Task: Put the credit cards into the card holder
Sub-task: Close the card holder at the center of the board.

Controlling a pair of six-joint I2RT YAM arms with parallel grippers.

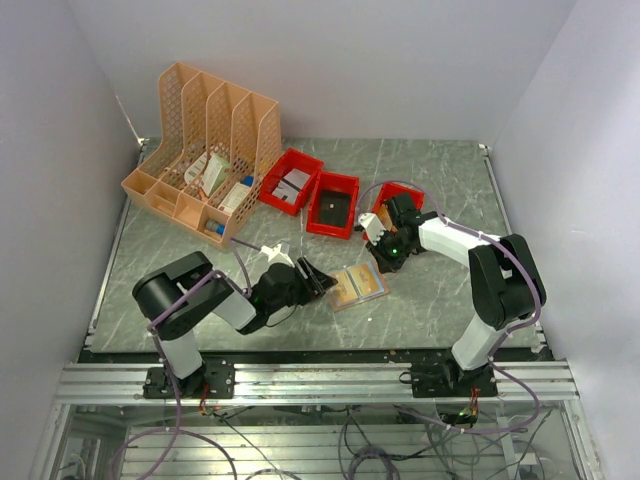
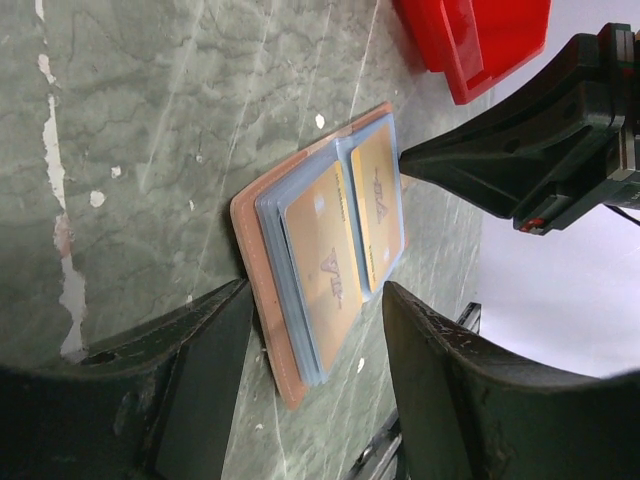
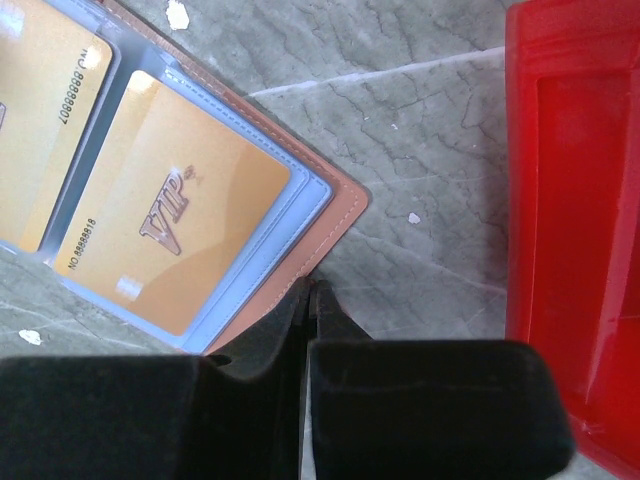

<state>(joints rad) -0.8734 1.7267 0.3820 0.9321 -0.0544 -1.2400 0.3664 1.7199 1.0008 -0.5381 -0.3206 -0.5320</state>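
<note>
The salmon-pink card holder (image 1: 358, 288) lies open on the green marble table, its clear blue sleeves facing up. Two gold VIP credit cards (image 2: 325, 265) (image 2: 378, 200) sit inside the sleeves, and the right wrist view shows them too (image 3: 175, 240) (image 3: 40, 120). My left gripper (image 1: 318, 280) is open and low at the holder's left end, its fingers (image 2: 200, 380) straddling that end (image 2: 320, 290) without touching it. My right gripper (image 1: 380, 266) is shut, its tips (image 3: 315, 285) resting against the holder's right cover edge (image 3: 335, 215).
Three red plastic bins (image 1: 291, 180) (image 1: 333, 203) (image 1: 404, 197) stand just behind the holder; the nearest wall (image 3: 570, 250) is close to my right gripper. An orange lattice file rack (image 1: 205, 150) holding small items stands at the back left.
</note>
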